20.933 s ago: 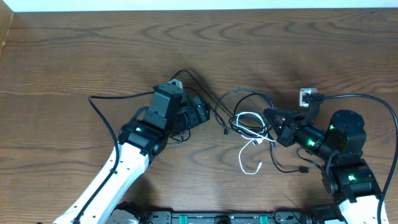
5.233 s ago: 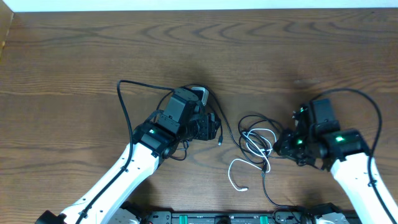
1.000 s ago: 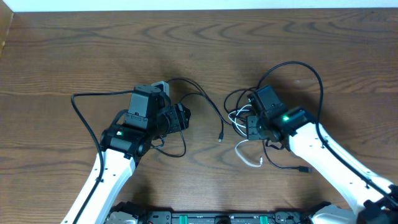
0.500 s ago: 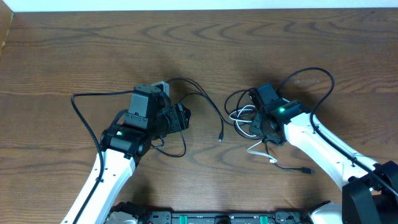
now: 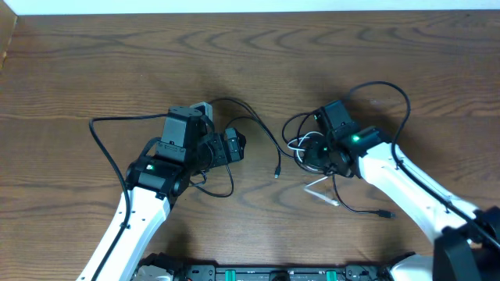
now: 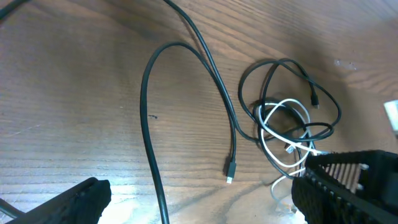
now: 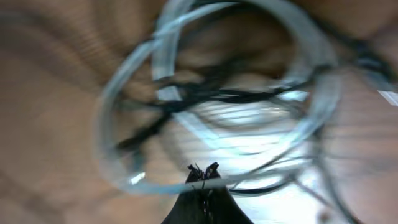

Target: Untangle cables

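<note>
The cables lie bunched at centre right: a white cable [image 5: 321,191] looped through a thin black cable [image 5: 291,125]. My right gripper [image 5: 312,156] sits on this bunch. In the blurred right wrist view it [image 7: 204,169] is shut behind the white cable [image 7: 155,185], which crosses its tips. A longer black cable [image 5: 262,133] arcs left from the bunch, and its plug [image 5: 277,173] lies on the wood. My left gripper [image 5: 236,147] is open. In the left wrist view that black cable [image 6: 153,180] runs between the wide-apart fingers [image 6: 78,200] without touching them. The bunch [image 6: 289,127] lies beyond.
A black plug end [image 5: 382,212] lies near the front right. Thick black arm wires loop beside each arm, at the left [image 5: 105,148] and the right [image 5: 394,97]. The wooden table [image 5: 94,62] ends at a pale strip along the back.
My left gripper has opened a little wider. My right gripper has come down to the white cable, whose loose end has shifted slightly.
</note>
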Controlling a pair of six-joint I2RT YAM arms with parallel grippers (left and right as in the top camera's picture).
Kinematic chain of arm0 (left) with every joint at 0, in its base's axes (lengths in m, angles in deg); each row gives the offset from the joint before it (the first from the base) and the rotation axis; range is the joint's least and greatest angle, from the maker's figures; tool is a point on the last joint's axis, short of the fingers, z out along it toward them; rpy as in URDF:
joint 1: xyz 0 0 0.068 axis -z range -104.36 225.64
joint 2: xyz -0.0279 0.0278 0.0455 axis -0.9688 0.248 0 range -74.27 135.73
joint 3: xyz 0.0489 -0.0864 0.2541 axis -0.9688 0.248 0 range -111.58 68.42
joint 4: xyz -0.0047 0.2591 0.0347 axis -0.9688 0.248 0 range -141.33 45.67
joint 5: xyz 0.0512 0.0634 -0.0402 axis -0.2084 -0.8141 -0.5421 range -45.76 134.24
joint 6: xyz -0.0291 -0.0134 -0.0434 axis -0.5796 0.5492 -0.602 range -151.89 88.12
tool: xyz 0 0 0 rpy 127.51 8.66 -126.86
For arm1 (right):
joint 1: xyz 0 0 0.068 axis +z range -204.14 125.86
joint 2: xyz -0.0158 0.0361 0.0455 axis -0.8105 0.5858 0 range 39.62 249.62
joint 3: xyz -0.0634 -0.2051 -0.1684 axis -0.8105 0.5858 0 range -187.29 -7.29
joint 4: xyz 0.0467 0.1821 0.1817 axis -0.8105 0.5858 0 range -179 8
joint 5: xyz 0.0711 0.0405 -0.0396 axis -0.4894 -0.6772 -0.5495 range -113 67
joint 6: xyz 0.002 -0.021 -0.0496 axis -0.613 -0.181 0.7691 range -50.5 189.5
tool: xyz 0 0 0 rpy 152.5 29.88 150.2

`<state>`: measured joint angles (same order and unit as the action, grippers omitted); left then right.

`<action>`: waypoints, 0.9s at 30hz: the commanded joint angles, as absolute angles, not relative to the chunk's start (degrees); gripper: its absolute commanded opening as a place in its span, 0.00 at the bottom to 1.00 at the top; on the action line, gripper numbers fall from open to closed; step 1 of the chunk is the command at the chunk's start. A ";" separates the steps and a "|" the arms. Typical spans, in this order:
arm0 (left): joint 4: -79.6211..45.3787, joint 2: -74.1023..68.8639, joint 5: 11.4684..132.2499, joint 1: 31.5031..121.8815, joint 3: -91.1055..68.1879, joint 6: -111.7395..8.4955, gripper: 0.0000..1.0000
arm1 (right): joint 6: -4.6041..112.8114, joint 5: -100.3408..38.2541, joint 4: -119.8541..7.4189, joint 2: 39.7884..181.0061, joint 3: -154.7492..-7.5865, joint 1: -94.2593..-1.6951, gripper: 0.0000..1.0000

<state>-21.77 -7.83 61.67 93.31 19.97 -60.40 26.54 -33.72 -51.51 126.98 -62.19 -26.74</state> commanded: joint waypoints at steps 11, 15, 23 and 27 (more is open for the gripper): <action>-21.77 -8.03 61.08 93.01 19.88 -60.07 0.98 | 64.00 -29.92 -47.77 112.73 -62.01 -27.49 0.48; -21.77 -8.03 61.06 93.01 19.88 -60.07 0.98 | 66.23 -28.26 -49.58 116.57 -59.47 -27.49 0.57; -21.77 -8.03 61.08 93.01 19.88 -60.07 0.98 | 67.04 -28.30 -57.06 126.76 -58.08 -27.42 0.49; -21.79 -8.03 61.08 93.01 19.88 -60.07 0.98 | 66.96 -33.72 -57.04 128.77 -58.10 -27.42 0.01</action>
